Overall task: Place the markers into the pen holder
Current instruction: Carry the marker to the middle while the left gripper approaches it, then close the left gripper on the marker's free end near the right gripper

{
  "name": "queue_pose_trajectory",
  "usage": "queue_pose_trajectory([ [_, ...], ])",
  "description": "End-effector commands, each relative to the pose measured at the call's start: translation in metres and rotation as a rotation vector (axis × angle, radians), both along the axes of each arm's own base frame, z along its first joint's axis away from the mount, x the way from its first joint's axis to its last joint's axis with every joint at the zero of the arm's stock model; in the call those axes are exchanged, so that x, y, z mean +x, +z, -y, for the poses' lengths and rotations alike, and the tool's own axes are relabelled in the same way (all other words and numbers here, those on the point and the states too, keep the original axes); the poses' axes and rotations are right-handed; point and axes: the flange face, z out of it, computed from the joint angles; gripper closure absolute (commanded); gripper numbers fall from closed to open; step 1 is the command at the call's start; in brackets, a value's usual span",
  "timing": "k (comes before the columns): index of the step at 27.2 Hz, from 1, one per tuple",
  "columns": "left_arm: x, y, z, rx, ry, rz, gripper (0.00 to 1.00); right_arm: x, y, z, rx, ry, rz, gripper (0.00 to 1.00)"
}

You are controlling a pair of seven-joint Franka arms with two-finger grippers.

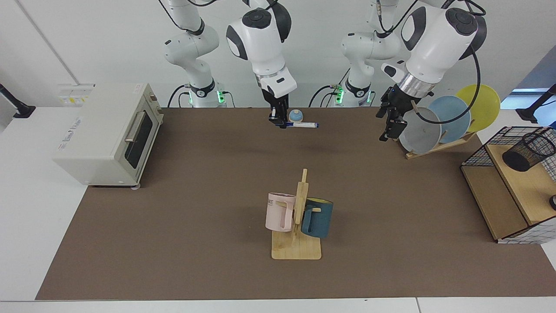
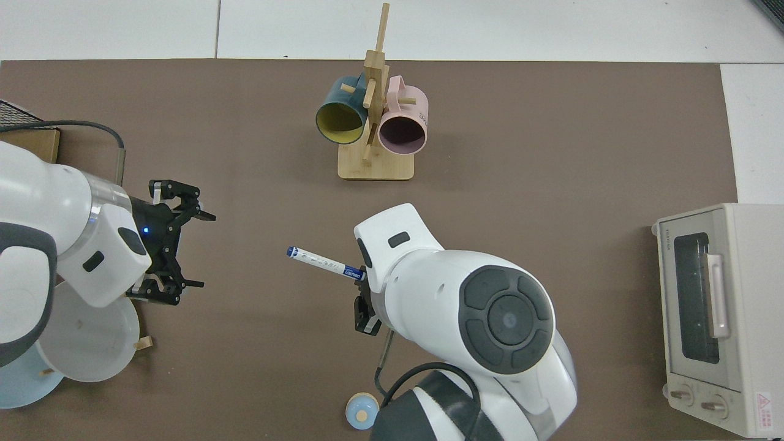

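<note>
Above table (image 1: 173, 195), marker (image 1: 304, 124) between right jaws.

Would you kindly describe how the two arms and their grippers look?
Both arms have glossy white rounded shells with dark grey joint caps and black cables. The left gripper and right gripper are black; a silver ring sits above the left one. Green lights glow at both bases.

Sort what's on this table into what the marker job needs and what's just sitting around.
Job:
- marker, held by the right claw above the mat
- pen holder, on the wire rack's wooden shelf
- left claw, open, by the plates

Bystanders:
- toaster oven
- pink mug and teal mug on their stand
- plates
- blue knob
</note>
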Motion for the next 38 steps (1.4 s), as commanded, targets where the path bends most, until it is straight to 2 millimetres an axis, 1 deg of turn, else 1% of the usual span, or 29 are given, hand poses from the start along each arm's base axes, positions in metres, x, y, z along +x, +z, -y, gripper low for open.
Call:
queue_pose_trajectory([
  [1, -0.021, -0.001, 0.006, -0.031, -0.014, 0.014, 0.00, 0.007, -0.006, -0.012, 0.055, -0.045, -0.006, 1.00],
  [3, -0.021, 0.001, 0.011, -0.033, -0.035, 0.026, 0.00, -0.004, -0.007, -0.027, 0.062, -0.021, -0.007, 1.00],
  [4, -0.022, 0.000, 0.015, -0.036, -0.055, 0.028, 0.00, -0.007, -0.009, -0.031, 0.059, -0.013, -0.009, 1.00],
  [8, -0.019, 0.002, 0.023, -0.038, -0.110, 0.056, 0.00, -0.010, -0.018, -0.041, 0.042, -0.021, -0.016, 1.00],
  [9, -0.021, 0.003, 0.033, -0.038, -0.136, 0.064, 0.00, -0.014, -0.024, -0.049, 0.034, -0.019, -0.025, 1.00],
  [10, -0.023, 0.003, 0.039, -0.033, -0.148, 0.067, 0.00, -0.020, -0.028, -0.057, 0.030, -0.013, -0.033, 1.00],
  [12, -0.025, 0.004, 0.050, -0.023, -0.171, 0.083, 0.00, -0.025, -0.028, -0.065, 0.032, -0.014, -0.025, 1.00],
  [13, -0.026, 0.005, 0.054, -0.017, -0.182, 0.090, 0.00, -0.025, -0.028, -0.067, 0.032, -0.016, -0.019, 1.00],
  [16, -0.026, 0.003, 0.052, 0.026, -0.194, 0.105, 0.00, -0.027, -0.030, -0.069, 0.027, -0.017, -0.013, 1.00],
  [21, -0.030, -0.002, 0.052, 0.036, -0.204, 0.097, 0.00, -0.027, -0.030, -0.070, 0.027, -0.022, -0.015, 1.00],
  [22, -0.032, -0.001, 0.053, 0.035, -0.214, 0.102, 0.00, -0.028, -0.030, -0.071, 0.026, -0.024, -0.015, 1.00],
  [24, -0.037, -0.001, 0.064, 0.041, -0.268, 0.112, 0.00, -0.031, -0.030, -0.074, 0.028, -0.020, -0.017, 1.00],
  [28, -0.050, -0.006, 0.075, 0.062, -0.313, 0.125, 0.02, -0.031, -0.030, -0.074, 0.027, -0.019, -0.017, 1.00],
  [30, -0.054, -0.005, 0.081, 0.065, -0.326, 0.133, 0.05, -0.031, -0.030, -0.074, 0.027, -0.019, -0.017, 1.00],
  [32, -0.055, -0.005, 0.081, 0.066, -0.328, 0.131, 0.06, -0.031, -0.030, -0.074, 0.027, -0.019, -0.017, 1.00],
  [35, -0.054, -0.006, 0.079, 0.066, -0.351, 0.134, 0.17, -0.030, -0.028, -0.074, 0.030, -0.021, -0.015, 1.00],
  [37, -0.055, -0.008, 0.075, 0.072, -0.365, 0.135, 0.31, -0.031, -0.028, -0.074, 0.030, -0.019, -0.015, 1.00],
  [38, -0.058, -0.010, 0.074, 0.074, -0.364, 0.132, 0.34, -0.030, -0.029, -0.074, 0.029, -0.021, -0.016, 1.00],
])
